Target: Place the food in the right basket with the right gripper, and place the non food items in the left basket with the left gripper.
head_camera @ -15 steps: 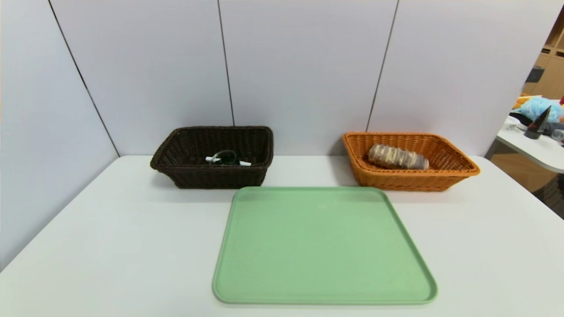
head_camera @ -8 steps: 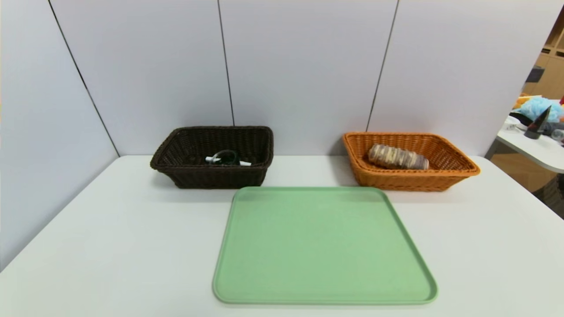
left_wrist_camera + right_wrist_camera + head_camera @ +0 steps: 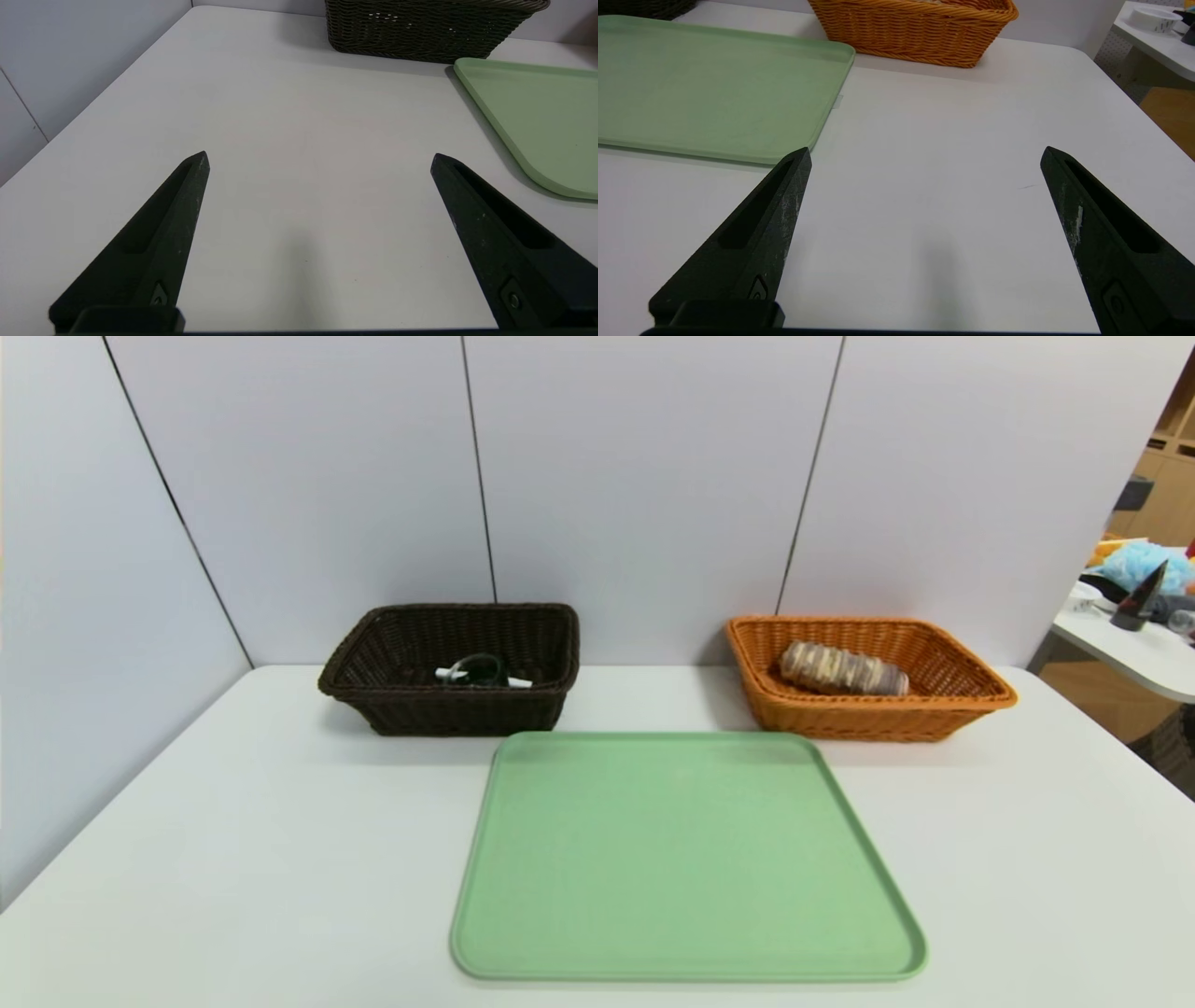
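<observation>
Two baskets are seen at the back of the white worktop (image 3: 233,859), and each already carries its load: a wrapped, roll-shaped food item (image 3: 843,669) lies in the orange wicker basket (image 3: 971,686) on the right, and a dark looped item with white ends (image 3: 481,670), too small to be named more exactly, lies in the dark brown wicker basket (image 3: 369,658) on the left. The green tray (image 3: 686,859) between and in front of them is bare. From this the sorting is judged to be finished, or at its closing step, with nothing left on the tray to be picked. No further grasp appears to be called for; at most, both arms would be kept at rest.

The left gripper (image 3: 320,158) is held low over bare worktop to the left of the tray, spread wide, with nothing held or touched. The right gripper (image 3: 926,154) is held likewise over bare worktop to the right of the tray, spread wide and empty.
</observation>
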